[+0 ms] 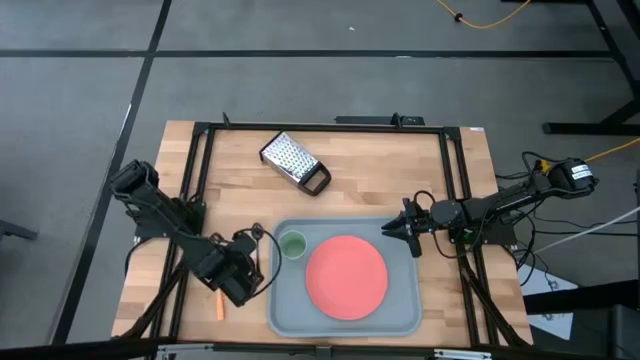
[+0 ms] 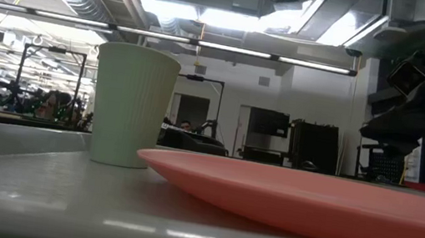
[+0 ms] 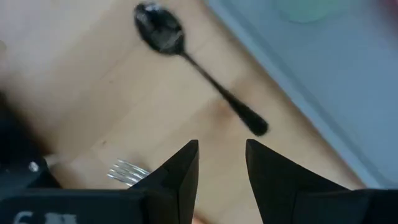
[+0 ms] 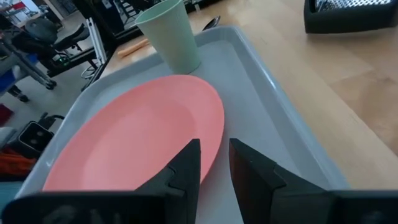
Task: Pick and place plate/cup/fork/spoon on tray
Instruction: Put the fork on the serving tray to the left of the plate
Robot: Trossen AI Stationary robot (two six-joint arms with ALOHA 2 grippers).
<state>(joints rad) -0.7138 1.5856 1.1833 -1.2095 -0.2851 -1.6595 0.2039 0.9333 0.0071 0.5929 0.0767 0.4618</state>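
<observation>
From above, the plate (image 1: 346,277) and the cup (image 1: 292,245) already sit on the tray (image 1: 400,318); the left gripper (image 1: 243,282) hovers beside its edge, the right gripper (image 1: 400,228), narrowly open and empty, waits at the far corner. Level view: nothing new. Left wrist: narrow jaws above the spoon (image 3: 189,62) and fork (image 3: 127,170) on the table (image 3: 93,93); both seem thin, stiff, slippery, so I would pinch mid-handle.
</observation>
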